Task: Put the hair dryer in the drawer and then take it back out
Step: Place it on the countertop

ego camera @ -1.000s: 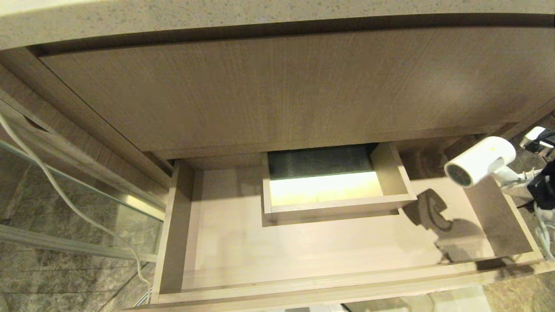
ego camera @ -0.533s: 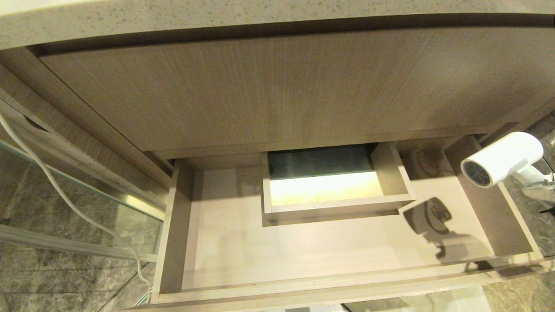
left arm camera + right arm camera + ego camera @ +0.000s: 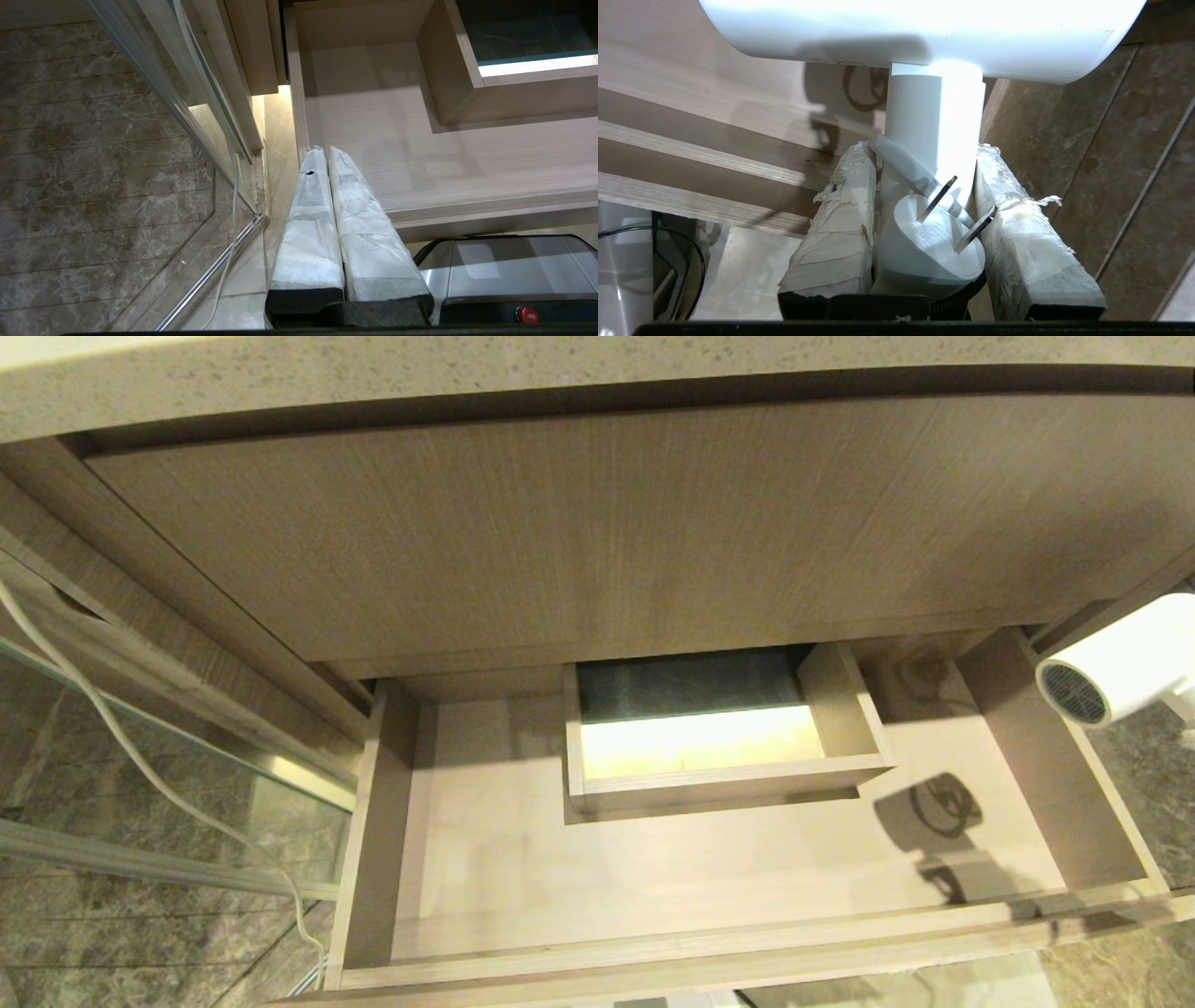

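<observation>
Right gripper (image 3: pixel 924 186): taped fingers (image 3: pixel 840 219) clamped on the white handle of the hair dryer (image 3: pixel 934 121), one finger on each side. White plug (image 3: pixel 931 247) with two flat metal prongs, wedged between the fingers, close to the palm, against the handle. Barrel directly beyond the fingertips, set crosswise to them. In the head view, hair dryer (image 3: pixel 1116 663) in the air at the right edge, grey mesh grille toward the drawer (image 3: pixel 653 896), barrel above and just outside the drawer's right wall; gripper itself outside that view. Drawer pulled out, with a boxed rectangular cut-out (image 3: pixel 719 737) in its floor and the dryer's shadow on the floor near the right wall. Left gripper (image 3: pixel 327 151): taped fingers pressed together, nothing between them, held over the left front corner of the drawer (image 3: pixel 420 154), beside the glass panel (image 3: pixel 205 116) and the marble floor (image 3: pixel 93 186).
</observation>
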